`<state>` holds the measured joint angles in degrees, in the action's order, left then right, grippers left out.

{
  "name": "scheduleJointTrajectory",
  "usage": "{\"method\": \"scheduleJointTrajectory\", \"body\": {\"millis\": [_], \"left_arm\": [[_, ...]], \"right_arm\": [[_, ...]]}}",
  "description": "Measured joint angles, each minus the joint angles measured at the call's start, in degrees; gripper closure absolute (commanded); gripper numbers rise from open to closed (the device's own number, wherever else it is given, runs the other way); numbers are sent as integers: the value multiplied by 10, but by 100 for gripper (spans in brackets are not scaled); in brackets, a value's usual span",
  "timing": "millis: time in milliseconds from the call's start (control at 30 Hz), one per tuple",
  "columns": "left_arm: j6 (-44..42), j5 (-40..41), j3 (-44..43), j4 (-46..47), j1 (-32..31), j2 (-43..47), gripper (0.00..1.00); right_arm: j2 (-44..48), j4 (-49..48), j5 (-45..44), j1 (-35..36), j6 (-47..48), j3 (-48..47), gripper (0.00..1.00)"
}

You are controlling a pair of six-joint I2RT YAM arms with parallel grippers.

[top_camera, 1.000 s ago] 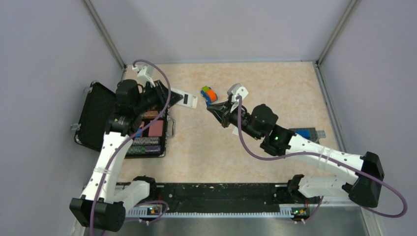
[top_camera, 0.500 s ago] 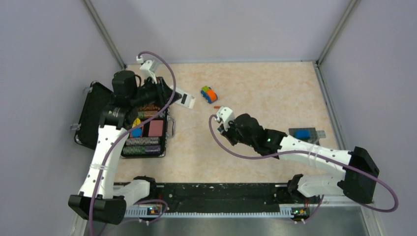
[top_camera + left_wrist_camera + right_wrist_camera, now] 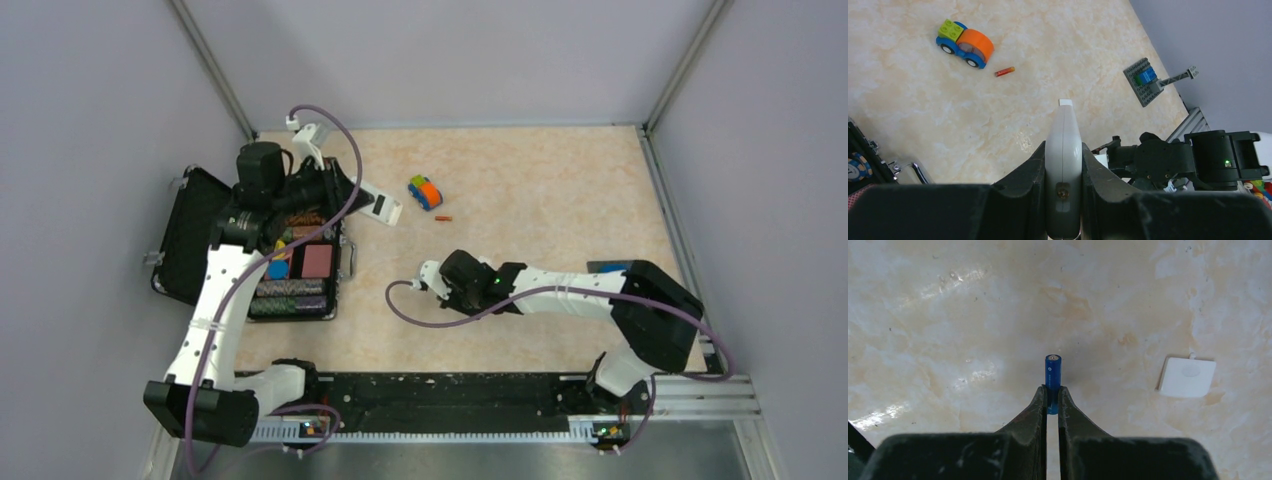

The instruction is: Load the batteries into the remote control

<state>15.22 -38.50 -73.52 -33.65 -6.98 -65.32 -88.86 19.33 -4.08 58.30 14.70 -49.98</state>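
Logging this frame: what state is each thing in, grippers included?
left gripper: jaws shut on the remote control
remote control: clamped edge-on
right gripper: jaws shut on the blue battery
blue battery: gripped at one end, other end sticking out
orange-red battery: loose on the table, beside the toy car
toy car: upright on its wheels
white cover piece: lying flat, loose
case: open

A: What encloses the space?

B: Plain pale lilac-grey walls (image 3: 450, 60) on three sides, joined by slim metal corner posts (image 3: 215, 75).

A: And the surface below?

B: A beige, marbled tabletop (image 3: 540, 180), glossy, with soft patches of reflected light. A black rail (image 3: 450, 390) and a silver toothed strip (image 3: 450, 435) run along its near edge.
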Motion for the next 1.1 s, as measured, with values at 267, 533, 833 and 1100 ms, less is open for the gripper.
{"method": "scheduleJointTrajectory", "body": {"millis": [267,533,833,1100], "left_arm": [[14,-12,17,7,2,-4,100],[14,-15,17,24,9,-12,100],[45,2,17,28,13,-18,100],[108,87,19,22,14,-14,100]], "right_arm": [[-45,34,-21,7,59,-23,90],[-73,41,-38,8,61,-54,56],[-23,61,-43,-3,-36,-67,49],[28,106,-76,-75,-341,-144,66]]}}
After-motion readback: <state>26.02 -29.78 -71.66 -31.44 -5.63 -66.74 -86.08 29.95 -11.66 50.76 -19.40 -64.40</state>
